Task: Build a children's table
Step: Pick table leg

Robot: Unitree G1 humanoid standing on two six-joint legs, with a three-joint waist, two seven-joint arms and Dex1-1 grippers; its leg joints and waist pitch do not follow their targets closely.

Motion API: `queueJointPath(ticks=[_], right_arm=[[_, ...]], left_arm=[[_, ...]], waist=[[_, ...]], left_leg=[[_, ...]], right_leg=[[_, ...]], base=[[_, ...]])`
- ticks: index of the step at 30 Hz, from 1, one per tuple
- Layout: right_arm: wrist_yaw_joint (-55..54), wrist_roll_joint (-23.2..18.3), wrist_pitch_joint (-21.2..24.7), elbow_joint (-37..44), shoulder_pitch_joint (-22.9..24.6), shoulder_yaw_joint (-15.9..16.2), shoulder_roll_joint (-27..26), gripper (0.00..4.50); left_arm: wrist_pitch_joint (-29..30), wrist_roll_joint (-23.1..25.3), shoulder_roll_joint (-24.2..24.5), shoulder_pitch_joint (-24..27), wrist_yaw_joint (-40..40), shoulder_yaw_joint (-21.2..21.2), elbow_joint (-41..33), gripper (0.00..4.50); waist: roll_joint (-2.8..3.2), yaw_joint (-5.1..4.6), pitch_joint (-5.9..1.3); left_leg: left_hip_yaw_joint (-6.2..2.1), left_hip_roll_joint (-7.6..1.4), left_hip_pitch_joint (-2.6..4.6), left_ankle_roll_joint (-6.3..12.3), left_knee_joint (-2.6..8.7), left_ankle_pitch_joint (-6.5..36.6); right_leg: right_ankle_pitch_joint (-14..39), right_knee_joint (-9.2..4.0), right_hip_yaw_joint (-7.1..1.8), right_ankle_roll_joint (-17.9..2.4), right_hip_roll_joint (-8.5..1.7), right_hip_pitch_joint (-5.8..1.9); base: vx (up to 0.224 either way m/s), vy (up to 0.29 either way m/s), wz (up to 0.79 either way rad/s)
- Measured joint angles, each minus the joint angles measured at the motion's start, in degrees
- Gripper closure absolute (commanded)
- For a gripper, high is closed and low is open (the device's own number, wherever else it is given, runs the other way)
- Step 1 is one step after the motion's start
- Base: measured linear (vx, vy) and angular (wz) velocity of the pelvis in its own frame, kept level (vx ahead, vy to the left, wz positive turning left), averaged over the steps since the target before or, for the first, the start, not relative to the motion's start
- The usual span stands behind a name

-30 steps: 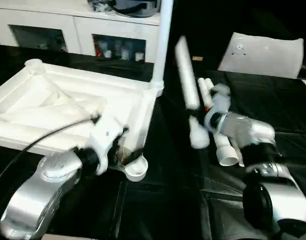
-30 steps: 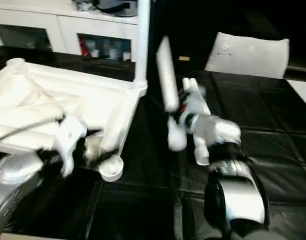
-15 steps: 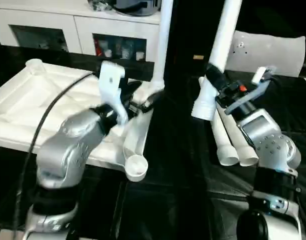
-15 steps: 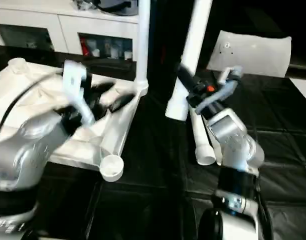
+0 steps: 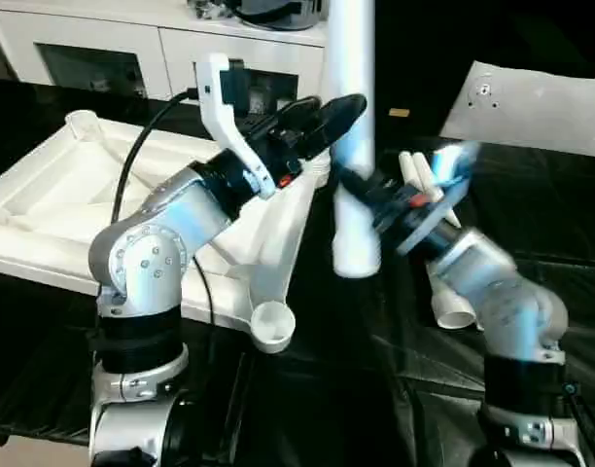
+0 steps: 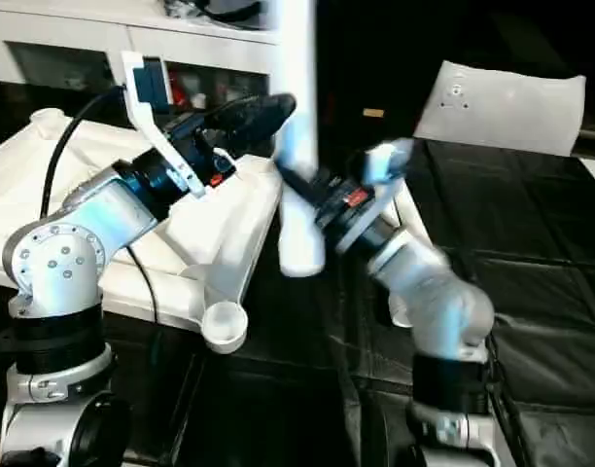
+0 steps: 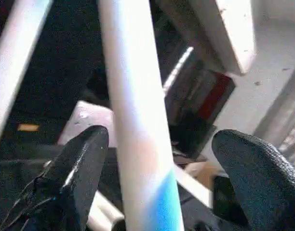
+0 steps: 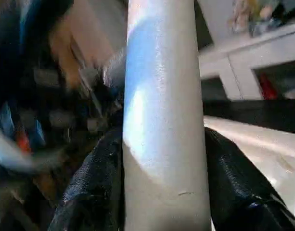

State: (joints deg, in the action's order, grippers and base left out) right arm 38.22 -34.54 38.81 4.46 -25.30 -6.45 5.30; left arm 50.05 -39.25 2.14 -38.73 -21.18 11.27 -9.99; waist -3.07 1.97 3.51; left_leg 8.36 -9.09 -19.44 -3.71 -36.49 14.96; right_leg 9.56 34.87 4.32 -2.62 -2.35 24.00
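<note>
Since a second ago: held leg [image 5: 352,146] swung from a slant to upright and carried toward the tabletop [image 5: 54,209]; left arm lifted off the tabletop's near rim and stretched toward that leg.

Now: right gripper [image 8: 162,183] clamped on the leg a little above its lower end, black fingers [image 8: 236,187] pressed against both sides. Lower end of the leg hanging free over the black mat [image 5: 317,409], just beside the tabletop's right-hand rim, touching nothing below. Upper end running out past the top edge of the head views.

Left gripper [image 7: 157,178] spread wide, fingertips still short of the same leg higher up, gaps visible between pads and tube, so no grip.

Tabletop lying underside up on the mat at the left, ribs and rim showing, round socket [image 5: 272,325] at the near corner open, another socket [image 5: 82,123] at the far left corner open. Whether the post at the far right corner still stands behind the held leg: cannot tell.

Two spare legs [image 5: 441,292] lying side by side on the mat behind the right forearm. White flat bag [image 5: 531,97] further back at the right. White cabinet [image 5: 132,49] along the back.
</note>
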Motion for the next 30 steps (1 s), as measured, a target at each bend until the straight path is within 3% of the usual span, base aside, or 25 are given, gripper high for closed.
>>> queueJointPath(ticks=[3,7,15,21,25,30], right_arm=[[-0.9,4.3,-3.7,0.0,0.5,4.1,-0.1,2.65],[-3.4,11.5,-9.7,0.0,1.0,10.0,-0.1,2.65],[-6.0,22.6,-21.4,-0.5,4.5,18.2,0.8,2.65],[-7.8,27.7,-27.6,-2.9,5.6,20.9,0.9,2.65],[-8.1,28.3,-29.2,-3.0,6.4,21.6,0.5,2.65],[-8.0,28.5,-30.8,-3.5,6.4,22.1,0.3,2.65]], left_arm=[[0.0,0.6,-0.1,0.8,1.7,0.0,0.2,0.79],[-0.5,1.2,-0.2,4.0,4.2,-0.5,0.2,0.79],[-1.3,2.5,-1.0,9.5,6.0,-0.1,-1.6,0.79],[-1.3,-1.4,-4.8,13.3,8.2,1.4,-5.4,0.79],[-1.3,-4.0,-7.8,14.9,10.3,3.1,-6.5,0.79],[-1.2,-8.4,-9.5,15.8,12.8,5.5,-6.8,1.3]], waist=[[0.0,-0.04,0.0],[-0.02,-0.12,0.01],[-0.24,-0.15,0.1],[-0.36,-0.3,0.15],[-0.6,-0.37,0.29],[-0.7,-0.43,0.28]], left_leg=[[0.0,0.0,-0.02,0.0,0.0,0.0],[-0.02,0.0,-0.07,0.0,0.02,0.0],[-0.02,0.0,-0.09,0.0,0.05,0.0],[-0.01,-0.01,-0.08,0.0,0.06,0.0],[-0.01,-0.02,-0.08,0.0,0.05,0.0],[-0.01,-0.02,-0.08,0.01,0.05,0.0]], right_leg=[[0.0,-0.01,0.0,0.0,0.0,0.01],[0.0,-0.03,0.01,0.0,0.0,0.03],[0.0,-0.1,0.01,0.0,-0.01,0.02],[0.0,-0.12,0.01,0.0,0.0,0.01],[0.0,-0.12,0.01,0.0,0.0,0.01],[0.0,-0.12,0.01,0.1,0.01,0.01]], base=[[0.0,0.0,0.0],[0.0,0.0,0.0],[0.0,0.0,0.0],[0.0,0.0,0.0],[0.0,0.0,0.0],[0.0,0.0,0.0]])
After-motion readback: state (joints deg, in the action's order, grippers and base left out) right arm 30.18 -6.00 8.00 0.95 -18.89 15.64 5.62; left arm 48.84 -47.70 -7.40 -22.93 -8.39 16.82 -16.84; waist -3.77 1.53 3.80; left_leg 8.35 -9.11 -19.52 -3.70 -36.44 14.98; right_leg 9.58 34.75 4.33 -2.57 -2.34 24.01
